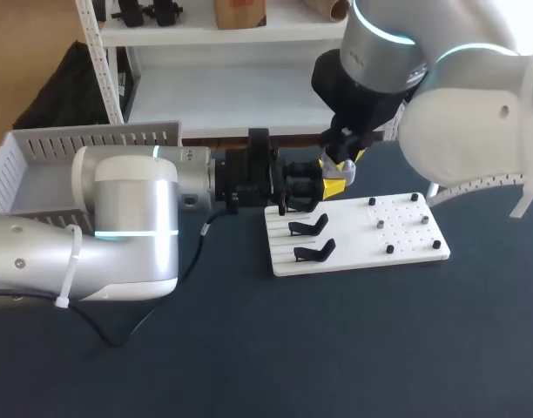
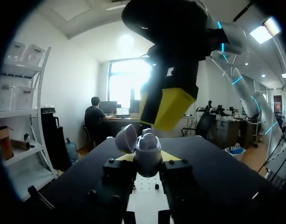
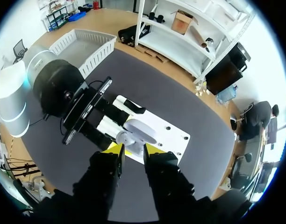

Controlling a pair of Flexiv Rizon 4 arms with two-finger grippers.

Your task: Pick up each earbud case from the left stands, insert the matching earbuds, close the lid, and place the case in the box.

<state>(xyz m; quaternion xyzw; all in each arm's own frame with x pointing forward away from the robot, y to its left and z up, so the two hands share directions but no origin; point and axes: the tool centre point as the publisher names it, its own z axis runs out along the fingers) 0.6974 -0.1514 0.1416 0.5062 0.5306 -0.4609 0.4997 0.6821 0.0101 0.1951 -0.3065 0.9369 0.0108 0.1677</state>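
- The case point(image 2: 147, 150) is clamped between the two fingers of the left gripper point(image 1: 312, 186), one finger on each side of it.
- The case is held above the table point(image 1: 336, 348), over the far left corner of the white board point(image 1: 406, 235).
- The lid point(image 2: 126, 137) is seen swung open, tilted off to one side of the case's top.
- What lies inside the case cannot be made out.
- The left arm point(image 1: 118, 218) is stretched in level from the left side, with its gripper pointed toward the board.
- The right gripper point(image 3: 132, 150) is hung just above the open case, pointed down at it from the far right.
- The right gripper is partly open, and whether it holds anything cannot be told.
- In the left wrist view, a yellow tip point(image 2: 168, 105) of the right gripper is seen close over the case.
- Three black stands point(image 1: 308, 228) are set on the left part of the board, one behind another, and the two nearer ones are bare.
- Small dark pegs point(image 1: 389, 249) are spread over the right part of the board.
- A white basket point(image 1: 40, 148) is placed at the table's far left, well apart from the board.
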